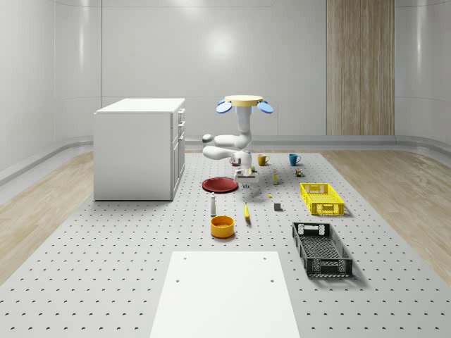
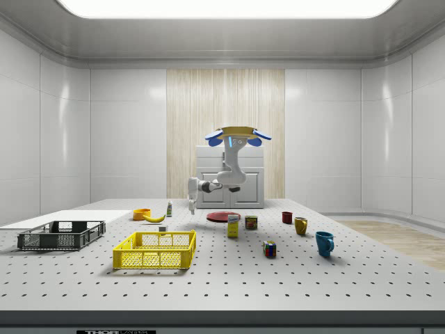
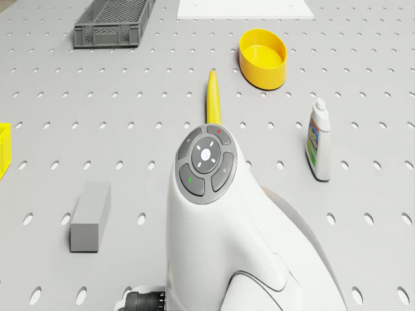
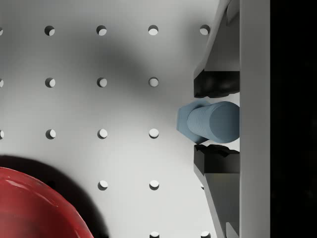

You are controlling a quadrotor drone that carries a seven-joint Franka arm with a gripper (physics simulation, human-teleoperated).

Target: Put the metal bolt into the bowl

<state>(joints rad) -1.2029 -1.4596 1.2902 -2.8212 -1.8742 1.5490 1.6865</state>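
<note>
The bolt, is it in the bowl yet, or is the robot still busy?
Not yet. Done: the pincer has the metal bolt clamped between its fingers. In hand: the drone hovers by the red plate, carrying it. Left: reaching the yellow bowl and dropping the bolt in.

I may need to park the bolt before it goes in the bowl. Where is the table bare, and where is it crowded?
Bare: the perforated top between the yellow bowl and black crate, and in front of the cabinet toward the whole-scene view's left. Crowded: around the red plate, bottle, banana and cups, under the hovering drone. The gripper holds the bolt beside the plate.
</note>
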